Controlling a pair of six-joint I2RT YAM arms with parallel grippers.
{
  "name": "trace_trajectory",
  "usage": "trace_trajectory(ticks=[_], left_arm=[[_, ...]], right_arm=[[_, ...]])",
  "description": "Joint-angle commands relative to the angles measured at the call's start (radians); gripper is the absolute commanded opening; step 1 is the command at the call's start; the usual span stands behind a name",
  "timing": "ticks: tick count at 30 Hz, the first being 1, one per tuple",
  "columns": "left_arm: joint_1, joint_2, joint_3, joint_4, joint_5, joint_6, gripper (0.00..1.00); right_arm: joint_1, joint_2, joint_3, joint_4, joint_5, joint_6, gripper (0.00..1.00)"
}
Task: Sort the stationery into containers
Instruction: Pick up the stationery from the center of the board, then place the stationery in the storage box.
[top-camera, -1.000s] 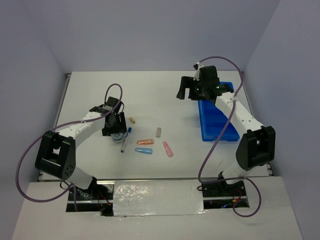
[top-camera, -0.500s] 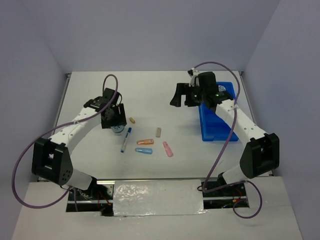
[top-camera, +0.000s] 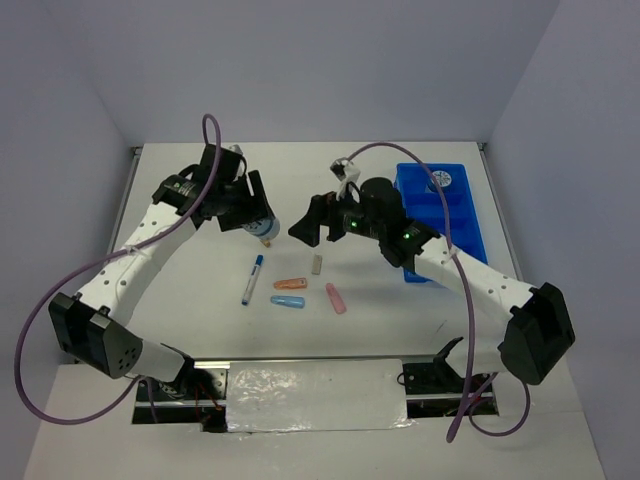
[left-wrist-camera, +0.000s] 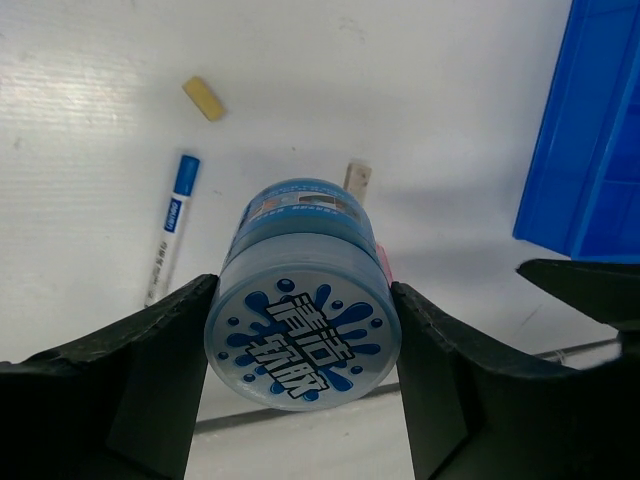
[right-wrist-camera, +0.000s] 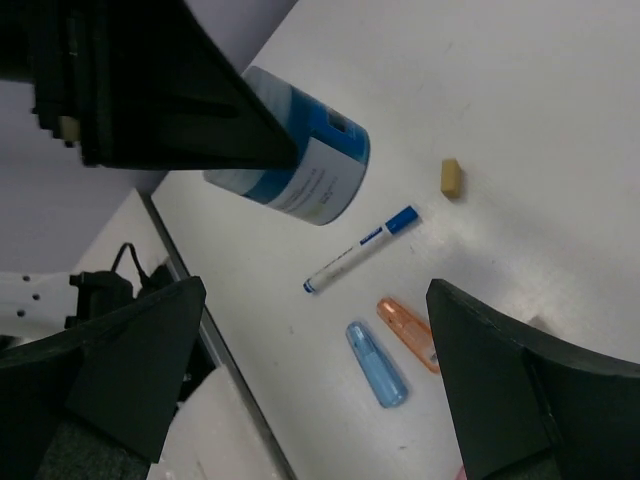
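Robot's left fingers (left-wrist-camera: 150, 370) are clamped on a round blue-and-white patterned tub (left-wrist-camera: 303, 270), gripping its curved wall from opposite sides and holding it aloft over the middle of the white worktop (top-camera: 200, 180), well short of the bright blue compartmented plastic tray (top-camera: 468, 235) on the right. The right fingers (right-wrist-camera: 110, 370) stand wide apart and empty, hovering close by and facing the tub.

The tub looks rigid and light. Its glossy, rounded side could slide or twist in a pinch, so the surest hold is square across its width at mid-height, as it is gripped here.

A second before, the left arm was low over the tub beside the white pen with a blue cap (top-camera: 251, 279); it has since lifted the tub and carried it toward the centre. The right arm, then above the tray, has swung out over the worktop to meet it, uncovering a second patterned tub (top-camera: 443, 181) in the tray's far compartment.

Unmoved on the worktop are the pen, the orange capsule-shaped piece (top-camera: 290, 284), the blue capsule-shaped piece (top-camera: 288, 301), the pink capsule-shaped piece (top-camera: 335, 298), the grey stub (top-camera: 318, 264) and the tan stub (left-wrist-camera: 203, 98).
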Motion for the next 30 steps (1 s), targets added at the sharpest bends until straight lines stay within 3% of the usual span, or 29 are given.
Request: trace_trajectory(ticks=[1, 4, 8, 13, 16, 18, 21, 27, 30], left_arm=[[-0.021, -0.007, 0.046, 0.006, 0.022, -0.124, 0.0], [-0.046, -0.023, 0.045, 0.058, 0.022, -0.197, 0.0], [-0.083, 0.054, 0.137, 0.053, -0.017, -0.202, 0.0], [-0.132, 0.155, 0.255, 0.059, -0.008, -0.217, 0.0], [-0.158, 0.206, 0.302, 0.094, -0.016, -0.214, 0.0], [-0.167, 0.261, 0.333, 0.19, 0.048, -0.177, 0.0], [-0.192, 0.36, 0.408, 0.321, 0.123, -0.136, 0.0], [-0.222, 0.618, 0.568, 0.57, 0.237, -0.064, 0.0], [-0.225, 0.8, 0.759, 0.715, 0.373, -0.094, 0.0]], right_arm=[[-0.002, -0.072, -0.171, 0.271, 0.107, 0.312, 1.0], [0.013, -0.116, -0.271, 0.372, 0.177, 0.419, 1.0], [0.019, -0.222, -0.295, 0.258, 0.393, 0.43, 1.0], [0.004, -0.271, -0.276, 0.208, 0.343, 0.384, 1.0], [0.004, -0.378, -0.291, 0.099, 0.525, 0.439, 1.0], [0.004, -0.476, -0.268, -0.126, 0.742, 0.523, 1.0], [-0.001, -0.562, -0.199, -0.356, 0.906, 0.493, 1.0], [-0.002, -0.756, -0.108, -0.68, 0.975, 0.492, 1.0], [-0.004, -0.874, -0.105, -0.805, 0.965, 0.528, 1.0]])
